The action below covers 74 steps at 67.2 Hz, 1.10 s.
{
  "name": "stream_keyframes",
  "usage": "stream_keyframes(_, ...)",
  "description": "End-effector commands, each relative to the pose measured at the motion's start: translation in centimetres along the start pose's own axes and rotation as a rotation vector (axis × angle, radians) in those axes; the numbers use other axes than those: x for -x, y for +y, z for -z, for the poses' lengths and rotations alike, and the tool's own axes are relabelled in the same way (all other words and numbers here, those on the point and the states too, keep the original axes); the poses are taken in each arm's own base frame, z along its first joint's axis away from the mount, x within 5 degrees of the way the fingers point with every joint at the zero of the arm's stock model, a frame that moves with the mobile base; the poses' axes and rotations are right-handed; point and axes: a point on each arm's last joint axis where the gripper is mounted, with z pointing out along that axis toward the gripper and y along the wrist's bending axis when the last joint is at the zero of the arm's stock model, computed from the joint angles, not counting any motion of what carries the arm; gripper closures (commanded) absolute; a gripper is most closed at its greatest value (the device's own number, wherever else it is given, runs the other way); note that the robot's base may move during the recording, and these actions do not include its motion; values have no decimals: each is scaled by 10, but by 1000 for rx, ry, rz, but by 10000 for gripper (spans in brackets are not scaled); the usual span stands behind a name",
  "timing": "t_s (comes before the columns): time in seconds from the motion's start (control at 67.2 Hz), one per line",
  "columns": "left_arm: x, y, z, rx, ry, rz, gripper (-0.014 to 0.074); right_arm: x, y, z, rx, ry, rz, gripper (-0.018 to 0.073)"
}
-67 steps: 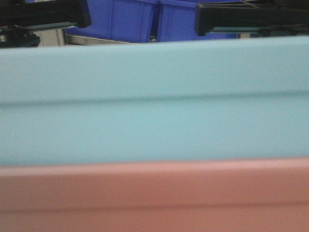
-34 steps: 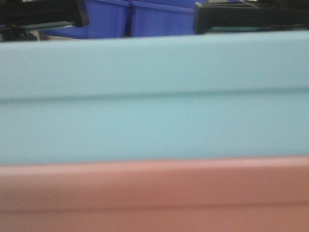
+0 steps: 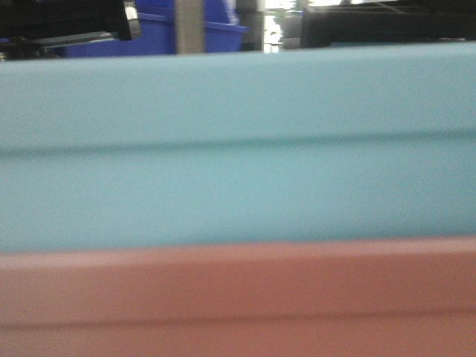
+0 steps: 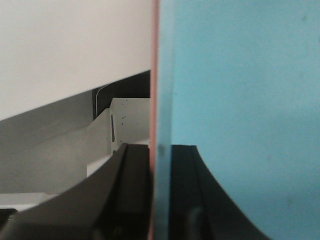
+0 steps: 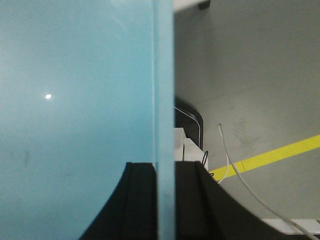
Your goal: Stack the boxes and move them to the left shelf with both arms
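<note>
Looking at the sky-blue tub [image 3: 238, 149] shoved right up near the front camera and filling most of the view. Nested in the salmon pink tub [image 3: 238, 297], with the pink rim showing along the bottom. Can just make out black gripper hardware peeking over the far rim at both top corners. Also a dark blue bin [image 3: 152, 33] and a grey post [image 3: 189, 26] farther back, all pretty blurry.

Over at the left gripper [image 4: 160, 200]: jaws pinching the tub wall, with a thin pink edge pressed against the left side of the blue. Similar story at the right gripper [image 5: 164, 200]: jaws clamped on the blue wall, one finger on each side. Seeing grey floor [image 5: 250, 75] beyond that, with a yellow line [image 5: 280, 151] and a loose white cable [image 5: 223, 150].
</note>
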Motion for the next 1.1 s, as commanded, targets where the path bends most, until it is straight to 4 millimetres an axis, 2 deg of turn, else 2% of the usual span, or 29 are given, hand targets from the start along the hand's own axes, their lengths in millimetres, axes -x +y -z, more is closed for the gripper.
stream_keyframes(0.0, -12, 5, 18, 26, 47, 1, 599, 4, -5, 18, 7, -73, 10, 503)
stream_keyframes(1.087, -12, 5, 18, 23, 49, 2, 599, 4, -5, 18, 7, -73, 10, 503)
